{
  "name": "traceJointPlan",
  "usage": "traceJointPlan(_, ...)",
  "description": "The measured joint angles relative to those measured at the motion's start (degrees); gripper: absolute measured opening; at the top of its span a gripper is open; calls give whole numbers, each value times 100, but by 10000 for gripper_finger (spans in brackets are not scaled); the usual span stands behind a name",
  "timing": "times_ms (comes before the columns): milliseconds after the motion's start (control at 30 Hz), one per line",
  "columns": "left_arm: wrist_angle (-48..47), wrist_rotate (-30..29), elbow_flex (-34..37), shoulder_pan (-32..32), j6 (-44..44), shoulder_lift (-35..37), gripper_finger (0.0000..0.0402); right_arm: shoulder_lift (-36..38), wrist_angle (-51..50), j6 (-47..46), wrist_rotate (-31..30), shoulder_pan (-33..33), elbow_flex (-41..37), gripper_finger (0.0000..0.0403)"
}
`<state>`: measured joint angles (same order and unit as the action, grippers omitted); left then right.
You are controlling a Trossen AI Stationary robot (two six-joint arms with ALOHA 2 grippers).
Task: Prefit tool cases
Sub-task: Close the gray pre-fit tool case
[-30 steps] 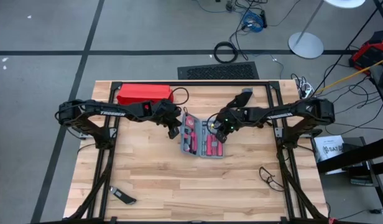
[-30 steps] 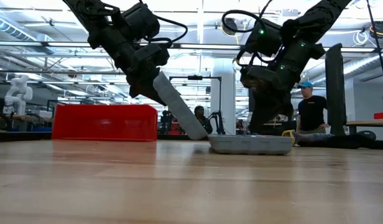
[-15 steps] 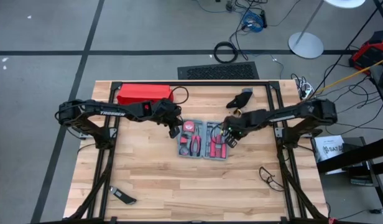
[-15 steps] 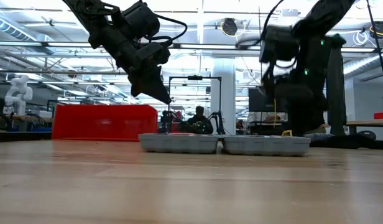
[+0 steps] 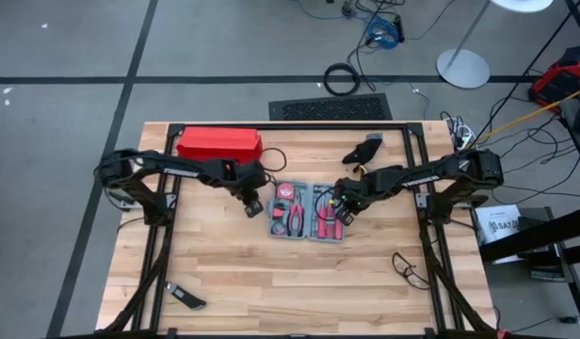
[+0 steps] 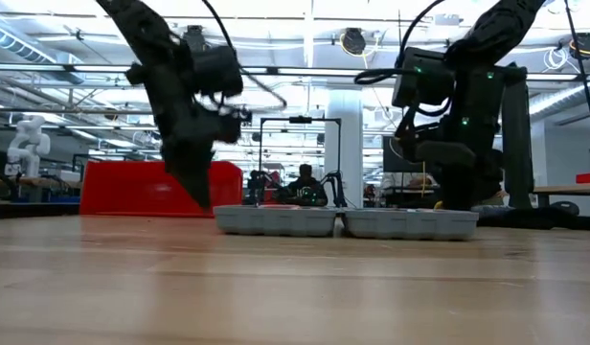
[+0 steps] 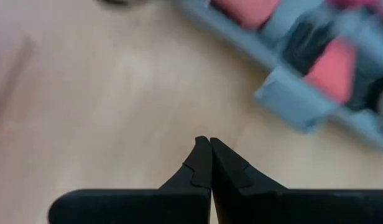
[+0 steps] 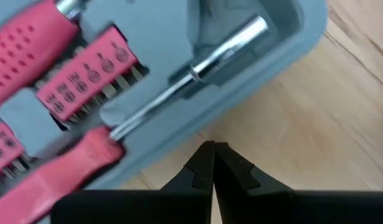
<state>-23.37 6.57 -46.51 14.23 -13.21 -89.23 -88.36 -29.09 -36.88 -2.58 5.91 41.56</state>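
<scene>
High view: one tool case [image 5: 305, 211] lies opened flat near the middle of the wooden table [image 5: 271, 273], both halves face up with red-handled tools in the grey recesses. Left gripper [image 5: 253, 205] sits just beside the case's left edge, fingers pressed together, holding nothing, tip over bare wood. Right gripper [image 5: 345, 208] is at the case's right edge, fingers also pressed together and empty; its wrist view shows the tips [image 8: 210, 163] over wood right at the case's rounded corner [image 8: 241, 74], with a chrome driver shaft and red handles seated in the tray. Left wrist view has the closed fingers [image 7: 207, 165] over bare boards, case blurred off to one side. Low view: both case halves [image 6: 343, 221] lie level on the table, left arm tip down close to the left half's outer edge, right arm over the far right end. Open room: the whole near half of the table is bare apart from one small dark object [image 5: 186, 298] by the near-left corner and a thin black loop near the right rail. One red box [image 5: 219, 143] sits at the far-left edge, well apart from the case; one dark item [image 5: 365, 150] near the far edge, right of centre. Count: one case, two arms, one red box.
</scene>
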Motion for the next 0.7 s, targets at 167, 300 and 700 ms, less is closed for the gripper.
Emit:
traceJointPlan(167, 405, 244, -3, -49, 49, -547, 0, -10, 220, 1, 16, -2, -2, 0)
traceJointPlan(300, 714, 395, -2, -50, 41, -691, 0, -21, 366, 18, 80, -1, -7, 0)
traceJointPlan(700, 960, 540, -135, -88, 50, -686, 0, -63, 558, 153, 131, 0, -7, 0)
